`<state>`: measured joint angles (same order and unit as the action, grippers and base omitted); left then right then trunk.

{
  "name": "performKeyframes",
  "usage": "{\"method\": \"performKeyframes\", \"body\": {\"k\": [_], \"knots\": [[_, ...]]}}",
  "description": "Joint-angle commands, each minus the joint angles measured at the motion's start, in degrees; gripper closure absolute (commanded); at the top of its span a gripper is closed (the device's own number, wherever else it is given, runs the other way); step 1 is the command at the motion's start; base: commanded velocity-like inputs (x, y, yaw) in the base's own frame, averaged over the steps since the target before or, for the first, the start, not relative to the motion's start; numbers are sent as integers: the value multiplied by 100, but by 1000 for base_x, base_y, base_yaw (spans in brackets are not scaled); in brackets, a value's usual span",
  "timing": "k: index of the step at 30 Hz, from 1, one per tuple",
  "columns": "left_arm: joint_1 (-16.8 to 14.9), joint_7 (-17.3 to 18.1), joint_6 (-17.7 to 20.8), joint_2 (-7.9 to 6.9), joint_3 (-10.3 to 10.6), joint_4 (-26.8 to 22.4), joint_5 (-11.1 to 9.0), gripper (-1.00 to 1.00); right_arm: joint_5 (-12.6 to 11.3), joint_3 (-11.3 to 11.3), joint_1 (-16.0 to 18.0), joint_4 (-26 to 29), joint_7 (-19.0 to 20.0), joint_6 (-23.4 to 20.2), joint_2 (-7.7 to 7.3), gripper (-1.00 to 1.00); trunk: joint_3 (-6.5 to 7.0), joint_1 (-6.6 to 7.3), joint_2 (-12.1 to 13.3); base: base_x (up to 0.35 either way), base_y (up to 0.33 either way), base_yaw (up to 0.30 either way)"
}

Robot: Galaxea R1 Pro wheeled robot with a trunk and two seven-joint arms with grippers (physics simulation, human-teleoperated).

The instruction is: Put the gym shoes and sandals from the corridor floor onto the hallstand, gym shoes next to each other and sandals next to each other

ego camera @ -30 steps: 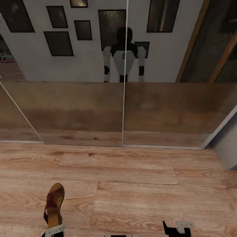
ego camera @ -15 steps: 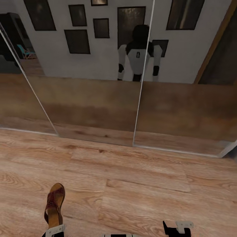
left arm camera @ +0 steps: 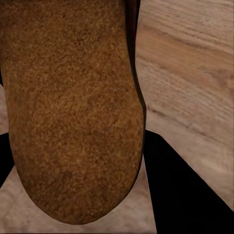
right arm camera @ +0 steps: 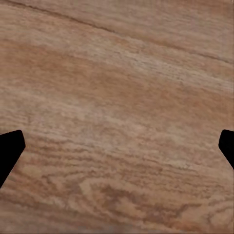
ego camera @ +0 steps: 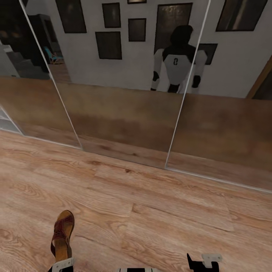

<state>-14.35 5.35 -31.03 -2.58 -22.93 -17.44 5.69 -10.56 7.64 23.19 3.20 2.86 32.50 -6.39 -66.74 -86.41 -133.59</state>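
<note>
The whole head view has swung since the earlier frames, the mirrored doors sliding rightward, while the sandal (ego camera: 62, 236) keeps its place: the camera turned, not the shoe. The left tool (ego camera: 60, 264) is clamped on its heel, long axis pointing away; the right tool (ego camera: 204, 263) hangs spread apart over bare corridor floor (ego camera: 158, 219). A sliver of pale shelving (ego camera: 5, 121) at far left may be the hallstand, so the left arm is nearer.

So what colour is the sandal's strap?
Dark reddish-brown, over a tan insole; the sandal shows it best in the head view.
</note>
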Motion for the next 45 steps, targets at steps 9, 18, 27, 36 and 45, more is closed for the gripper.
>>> {"method": "performKeyframes", "body": {"k": [9,18,27,36,45], "knots": [[-6,21,-23,4,-47,4,73,100,-60,35,1,-4,22,19,-3,-100,-42,1,-2,0,0,259],[-6,19,-19,4,-53,4,73,100,-60,35,1,-4,22,19,-3,-100,-60,1,-2,0,0,268],[-5,20,-24,4,-53,4,73,100,-60,35,1,-4,22,19,-3,-100,-61,1,-2,5,0,275],[-6,19,-26,-1,-68,4,58,100,-60,35,1,-4,22,19,-3,-100,-61,1,-2,132,145,275],[-6,19,-26,3,-64,4,63,100,-60,35,1,-4,22,19,-3,-100,-61,1,-2,182,242,275]]}}
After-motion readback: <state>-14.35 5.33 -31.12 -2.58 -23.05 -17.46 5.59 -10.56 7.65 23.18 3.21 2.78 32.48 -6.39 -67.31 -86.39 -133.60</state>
